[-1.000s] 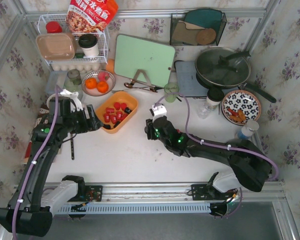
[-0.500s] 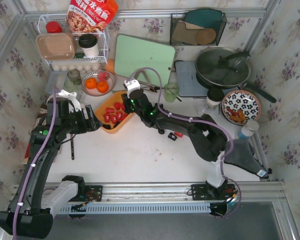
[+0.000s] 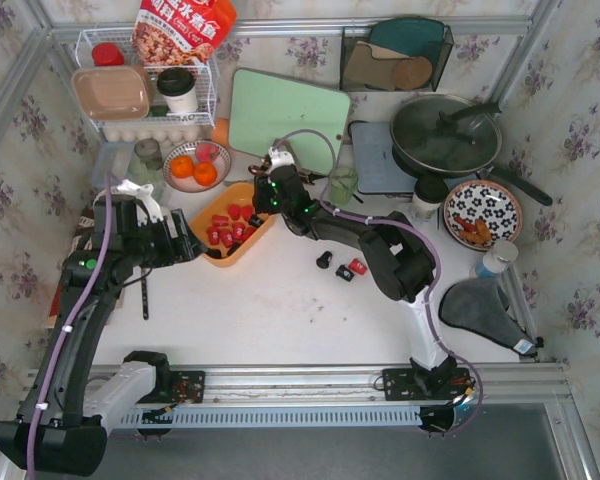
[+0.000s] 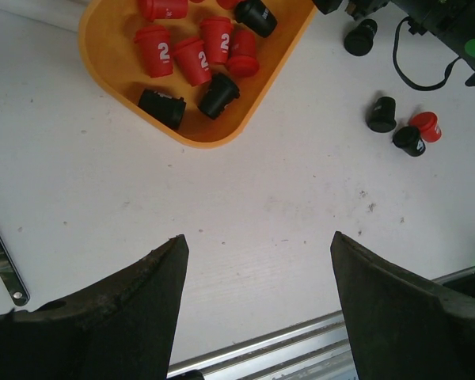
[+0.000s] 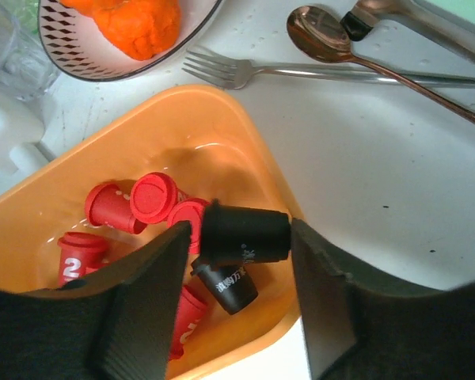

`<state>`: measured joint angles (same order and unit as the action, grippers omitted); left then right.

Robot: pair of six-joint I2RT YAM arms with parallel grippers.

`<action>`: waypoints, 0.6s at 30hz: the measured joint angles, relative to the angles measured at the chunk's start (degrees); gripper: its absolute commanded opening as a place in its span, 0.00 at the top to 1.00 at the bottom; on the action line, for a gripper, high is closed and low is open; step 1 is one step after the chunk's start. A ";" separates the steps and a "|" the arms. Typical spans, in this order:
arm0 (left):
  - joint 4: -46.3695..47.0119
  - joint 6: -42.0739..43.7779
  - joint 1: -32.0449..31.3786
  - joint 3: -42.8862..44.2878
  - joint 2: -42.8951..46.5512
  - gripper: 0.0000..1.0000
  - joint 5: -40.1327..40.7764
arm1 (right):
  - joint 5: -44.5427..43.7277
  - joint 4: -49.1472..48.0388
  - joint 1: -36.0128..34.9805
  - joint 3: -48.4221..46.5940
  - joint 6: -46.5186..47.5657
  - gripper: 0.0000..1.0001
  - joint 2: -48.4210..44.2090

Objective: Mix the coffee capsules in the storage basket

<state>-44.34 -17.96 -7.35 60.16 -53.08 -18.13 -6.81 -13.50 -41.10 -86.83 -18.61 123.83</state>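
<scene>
The orange-yellow storage basket (image 3: 256,196) sits left of centre and holds several red and black coffee capsules (image 3: 220,232). My right gripper (image 3: 271,199) hovers over the basket's right end. In the right wrist view, the right gripper (image 5: 239,237) is shut on a black capsule (image 5: 245,234), held sideways above the basket (image 5: 214,127). Three black capsules (image 3: 324,260) and a red one (image 3: 357,266) lie loose on the table to the right. My left gripper (image 3: 185,245) is open and empty by the basket's left end, over bare table (image 4: 257,253).
A bowl of oranges (image 3: 195,165) stands behind the basket, with a fork (image 5: 222,71) and a spoon (image 5: 324,39) beside it. A green cutting board (image 3: 288,118), a glass (image 3: 342,183), a pan (image 3: 446,133) and a patterned plate (image 3: 483,213) are to the right.
My right arm has swung left from the table's middle to above the basket's right end with a black capsule. The loose capsules now show on the table. The left arm has not moved.
</scene>
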 measured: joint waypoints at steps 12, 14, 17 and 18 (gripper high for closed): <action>0.48 -0.50 1.62 -0.11 -0.68 0.24 -1.25 | 1.07 2.82 0.09 3.26 0.17 0.20 -6.08; 0.50 -0.63 1.84 -0.15 -0.76 0.24 -1.27 | 0.48 2.91 0.09 5.44 1.05 0.20 -8.66; 0.66 -0.81 2.12 -0.20 -1.05 0.24 -1.77 | -0.98 2.51 0.09 10.45 1.81 0.19 -13.53; 0.72 -0.83 2.19 -0.20 -1.14 0.24 -2.01 | -1.66 2.43 0.09 12.41 2.38 0.19 -15.21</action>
<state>-43.62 -18.79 -5.17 59.96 -54.22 -20.14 -8.47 -11.07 -41.01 -74.41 -16.23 108.62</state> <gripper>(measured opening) 0.756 0.801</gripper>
